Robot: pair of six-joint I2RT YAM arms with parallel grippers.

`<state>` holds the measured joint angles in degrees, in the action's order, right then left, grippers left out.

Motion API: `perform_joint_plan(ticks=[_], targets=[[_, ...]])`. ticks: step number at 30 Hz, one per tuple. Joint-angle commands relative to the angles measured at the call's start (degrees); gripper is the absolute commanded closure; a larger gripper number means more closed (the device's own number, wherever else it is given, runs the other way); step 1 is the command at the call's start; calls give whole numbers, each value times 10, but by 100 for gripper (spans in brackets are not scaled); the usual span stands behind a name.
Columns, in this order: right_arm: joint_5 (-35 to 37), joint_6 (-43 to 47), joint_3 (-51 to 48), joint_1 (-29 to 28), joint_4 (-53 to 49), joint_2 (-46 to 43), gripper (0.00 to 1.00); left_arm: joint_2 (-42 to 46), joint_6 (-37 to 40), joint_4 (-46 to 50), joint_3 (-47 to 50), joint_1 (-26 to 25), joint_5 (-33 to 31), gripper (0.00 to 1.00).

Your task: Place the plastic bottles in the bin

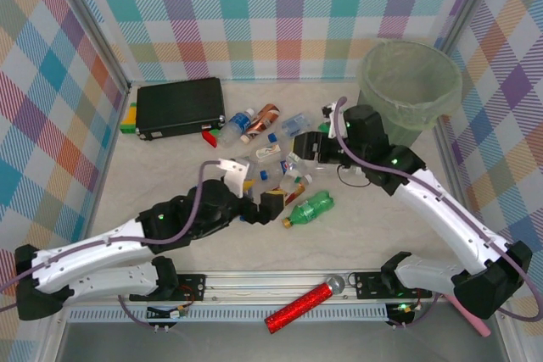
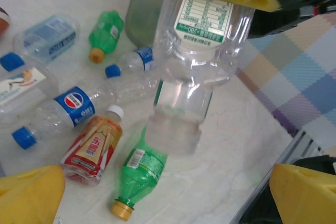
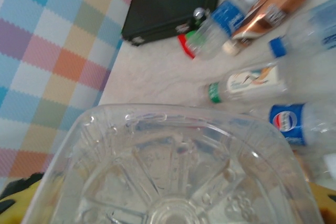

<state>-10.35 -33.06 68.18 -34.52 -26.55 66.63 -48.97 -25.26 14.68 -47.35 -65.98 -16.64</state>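
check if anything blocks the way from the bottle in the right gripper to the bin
Nothing visible does: the right gripper holds the clear bottle above the pile, and only that arm's own wrist lies toward the bin.

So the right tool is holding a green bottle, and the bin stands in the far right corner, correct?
Not quite. The bottle in the right tool is clear, not green, as the left wrist view shows; a green bottle lies loose on the table. The bin does stand in the far right corner.
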Motion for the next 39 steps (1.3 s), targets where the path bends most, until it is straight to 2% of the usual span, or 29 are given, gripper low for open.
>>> perform_joint_plan(ticks=[1,6,12,18,24,27,31,35,39], targets=[[87,39,47,12,-34,10,41,41,-10,38,22,-4,-34,0],[194,79,112,26,-58,25,42,91,-19,59,41,-4,-55,0],[315,130,207,48,-81,46,43,129,-34,69,65,-4,-45,0],[418,213,265,73,-49,64,42,171,-38,90,78,-4,-34,0],[476,318,332,117,17,131,41,237,-47,126,92,-4,-23,0],[492,323,380,151,14,182,41,269,-53,150,97,-4,-25,0],[491,293,460,203,-19,255,41,305,-62,183,103,-4,-34,0],[503,318,539,225,-54,336,41,327,-69,209,101,-4,-43,0],[520,301,612,237,-128,414,38,335,-77,232,96,-4,-49,0]])
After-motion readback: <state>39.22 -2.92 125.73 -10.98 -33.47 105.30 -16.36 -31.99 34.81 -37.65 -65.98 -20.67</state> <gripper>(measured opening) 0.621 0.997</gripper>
